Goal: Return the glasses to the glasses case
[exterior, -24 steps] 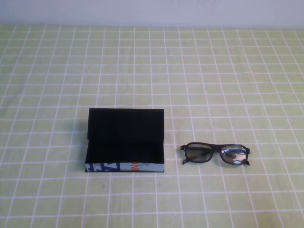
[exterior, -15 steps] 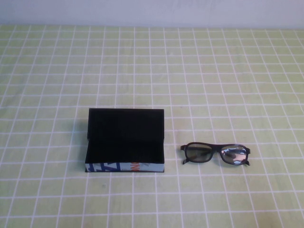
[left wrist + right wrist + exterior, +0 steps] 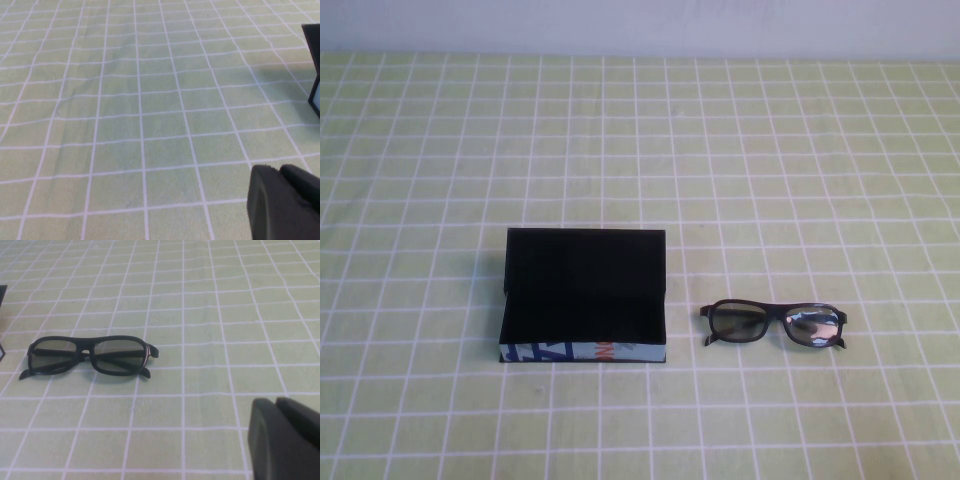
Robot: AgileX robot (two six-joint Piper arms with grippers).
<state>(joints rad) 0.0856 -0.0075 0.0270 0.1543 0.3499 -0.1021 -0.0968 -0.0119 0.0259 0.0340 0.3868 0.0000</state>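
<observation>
A: Where do the task's things lie?

B: The glasses (image 3: pixel 773 325) lie folded on the green-checked counter (image 3: pixel 800 150), just right of the open, empty glasses case (image 3: pixel 584 295).

A: And the arms?

B: The right end effector (image 3: pixel 285 440), shut on nothing, hangs near the glasses; the left end effector (image 3: pixel 285 200) hangs beside the case, also shut on nothing. Nothing appears done; grasp and placement remain.
</observation>
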